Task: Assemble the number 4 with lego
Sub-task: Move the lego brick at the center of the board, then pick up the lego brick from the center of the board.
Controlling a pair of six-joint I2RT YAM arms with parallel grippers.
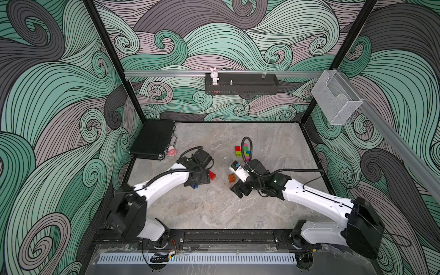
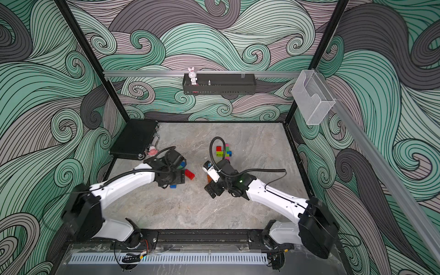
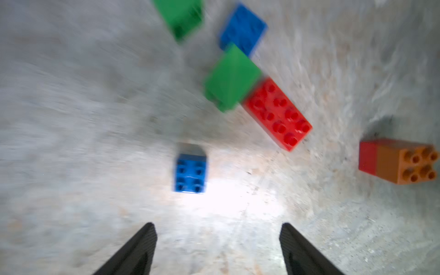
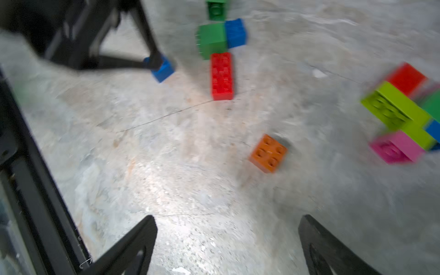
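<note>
Light from my wrists is making white glare on the table [image 3: 228, 197]; motion is blurring the bricks [image 3: 232, 78]. Both top views are looking sharp, bending at edges.

No text, label or number can be read anywhere

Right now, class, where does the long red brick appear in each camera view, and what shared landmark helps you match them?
In a top view: the long red brick lies mid-table, partly hidden by the left arm.
In a top view: same place, more exposed.
Left wrist: in view, one end against a green brick.
Right wrist: in view, again against that green brick.
Shared landmark: the small blue brick nearby.
</note>
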